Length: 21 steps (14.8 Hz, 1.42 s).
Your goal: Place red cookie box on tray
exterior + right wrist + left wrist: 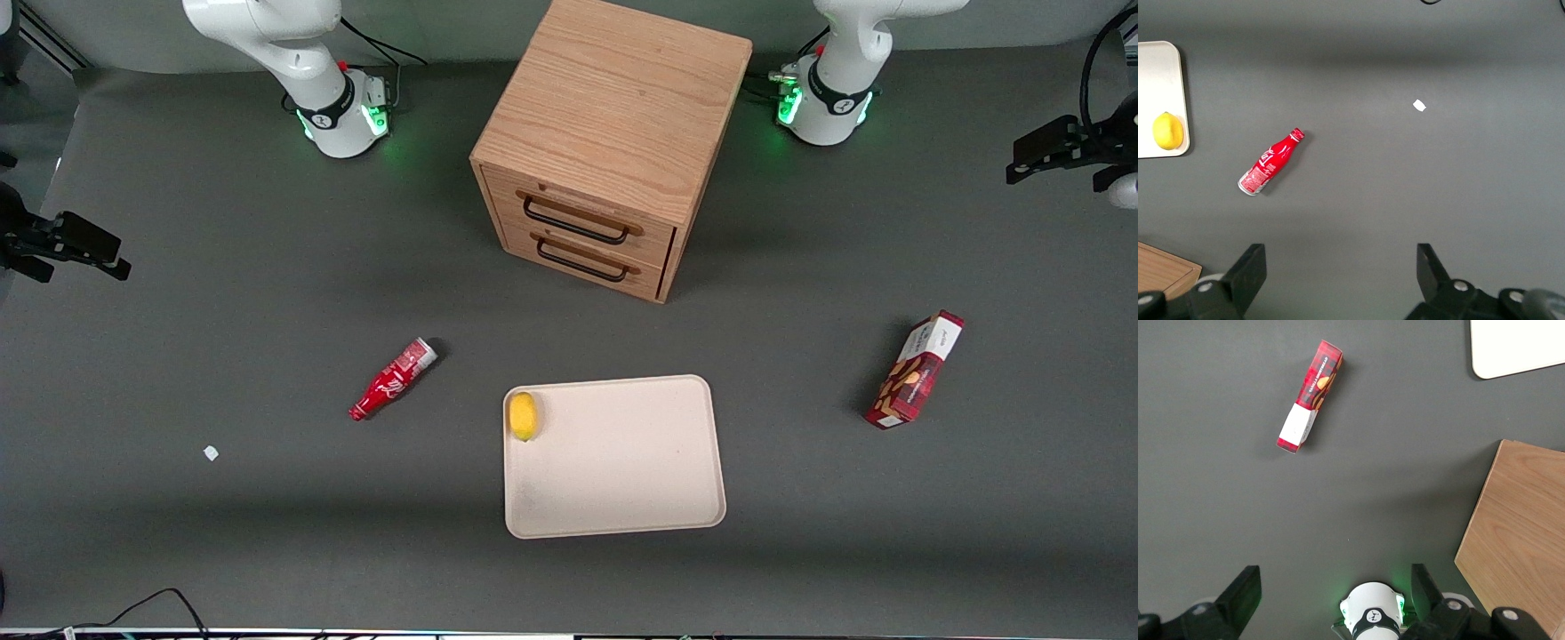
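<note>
Nothing is in hand yet. The red cookie box (916,371) lies at the right of the front frame, on the grey table (267,533), toward the working arm's end and well apart from the tray (622,507). The tray sits low in the centre of that frame, in front of the wooden cabinet (613,107), with a lemon (523,415) in one corner and the rest of its floor bare. A red bottle (391,380) lies left of centre, toward the parked arm's end. The left gripper (1331,600) hangs high over the table with its fingers spread wide and nothing between them; the box is in its wrist camera's sight. So this looks like the reach. Next, I'd say, it must descend over the box, turn to straddle the narrow width, and close.
</note>
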Each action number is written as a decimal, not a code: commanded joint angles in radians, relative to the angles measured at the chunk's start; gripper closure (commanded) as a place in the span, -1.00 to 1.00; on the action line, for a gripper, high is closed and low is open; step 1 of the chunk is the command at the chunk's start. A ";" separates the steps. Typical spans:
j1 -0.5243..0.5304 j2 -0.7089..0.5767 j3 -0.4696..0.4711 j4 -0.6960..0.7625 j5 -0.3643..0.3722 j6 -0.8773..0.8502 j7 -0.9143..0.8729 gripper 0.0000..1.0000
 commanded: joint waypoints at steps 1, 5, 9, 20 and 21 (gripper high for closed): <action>-0.006 0.052 0.004 0.116 0.006 -0.018 -0.004 -1.00; -0.002 0.094 0.012 0.199 0.018 -0.043 0.086 -1.00; 0.000 0.151 0.079 0.152 0.017 -0.011 0.325 -1.00; 0.000 0.293 0.101 -0.440 -0.078 0.807 0.518 -1.00; 0.001 0.321 0.101 -0.445 -0.080 0.847 0.538 -1.00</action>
